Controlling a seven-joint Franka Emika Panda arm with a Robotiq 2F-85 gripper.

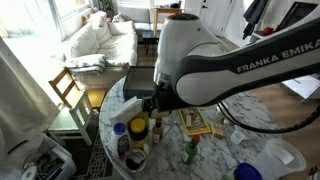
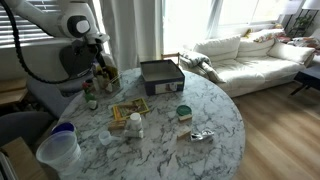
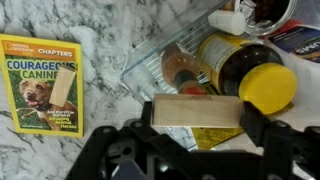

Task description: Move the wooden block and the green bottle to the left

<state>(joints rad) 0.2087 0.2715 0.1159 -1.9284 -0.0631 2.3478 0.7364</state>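
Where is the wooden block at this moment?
In the wrist view, the wooden block sits low centre, held by the end effector, right of the yellow-framed book and just left of the yellow-capped bottle.

Round marble table point(image 2: 205, 120), book point(image 2: 129, 111) and dark tray point(image 2: 161, 74) on it

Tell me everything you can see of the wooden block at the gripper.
In the wrist view the wooden block is a plain, pale tan rectangular bar, smooth-faced, held crosswise in the gripper, whose fingers press both ends. Behind it lie a clear plastic tray and a yellow-capped bottle.
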